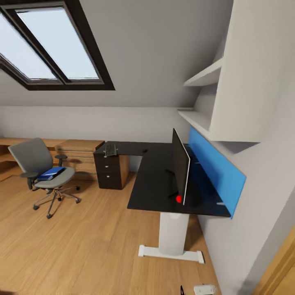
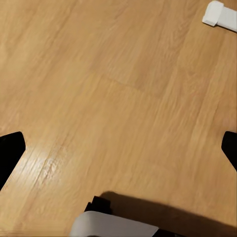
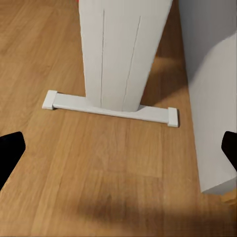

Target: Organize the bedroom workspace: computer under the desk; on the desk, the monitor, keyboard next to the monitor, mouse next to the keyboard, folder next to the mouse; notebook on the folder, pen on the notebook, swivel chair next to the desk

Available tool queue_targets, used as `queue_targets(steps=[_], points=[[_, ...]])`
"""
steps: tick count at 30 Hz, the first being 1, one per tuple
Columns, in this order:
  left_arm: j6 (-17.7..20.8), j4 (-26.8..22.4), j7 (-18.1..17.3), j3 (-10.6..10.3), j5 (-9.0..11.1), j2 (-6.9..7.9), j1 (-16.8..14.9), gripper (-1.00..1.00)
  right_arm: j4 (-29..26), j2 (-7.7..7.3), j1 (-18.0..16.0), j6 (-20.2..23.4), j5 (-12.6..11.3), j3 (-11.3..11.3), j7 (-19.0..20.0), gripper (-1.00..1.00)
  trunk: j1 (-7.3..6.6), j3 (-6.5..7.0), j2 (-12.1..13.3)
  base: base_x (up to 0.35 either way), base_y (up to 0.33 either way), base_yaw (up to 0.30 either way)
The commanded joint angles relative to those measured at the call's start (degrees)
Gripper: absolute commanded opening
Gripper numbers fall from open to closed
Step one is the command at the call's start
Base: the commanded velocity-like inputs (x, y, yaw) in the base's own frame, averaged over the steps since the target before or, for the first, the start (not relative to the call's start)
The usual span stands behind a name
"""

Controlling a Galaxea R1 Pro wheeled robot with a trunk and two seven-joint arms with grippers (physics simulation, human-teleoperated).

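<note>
The monitor [image 1: 181, 167] stands edge-on on the black desk [image 1: 151, 180]; the blue folder [image 1: 51, 173] lies on the swivel chair [image 1: 43, 172]; the keyboard [image 1: 110, 149] sits above the drawers; both grippers, left [image 2: 118, 148] and right [image 3: 118, 148], hang wide apart over the floor [image 2: 98, 89], holding nothing.

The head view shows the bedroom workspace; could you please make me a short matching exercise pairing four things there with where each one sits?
Things:
1. folder
2. monitor
3. keyboard
4. swivel chair

Places:
A. on the desk above the drawer unit
B. on the wooden floor, apart from the desk
C. on the chair's seat
D. on the desk in front of the blue wall panel

Pairs: 1-C, 2-D, 3-A, 4-B
</note>
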Motion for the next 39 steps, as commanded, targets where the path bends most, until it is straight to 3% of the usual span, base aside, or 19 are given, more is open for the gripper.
queue_targets(steps=[1,10,24,39], points=[[-0.16,0.1,0.0,0.12,0.08,0.0,-0.05,1.0,0.12,0.03,-0.07,-0.18,-0.29,0.5,-0.38,1.0,0.02,-0.1,-0.09,0.0,0.275,0.262],[-0.16,0.15,-0.05,0.2,0.15,0.01,-0.04,1.0,0.04,-0.05,-0.07,-0.18,-0.48,0.42,-0.38,1.0,0.02,-0.38,-0.09,0.0,0.301,0.126],[-0.25,0.15,-0.05,0.3,0.26,-0.07,-0.04,1.0,0.07,0.06,-0.07,-0.18,-0.49,0.48,-0.38,1.0,0.02,-0.83,-0.09,0.012,0.309,-0.132],[-0.25,0.15,-1.19,0.35,0.28,-0.15,-0.04,1.0,0.12,0.11,-0.07,-0.27,-0.42,0.51,-0.3,1.0,0.02,-0.83,-0.09,0.202,0.186,-0.009]])
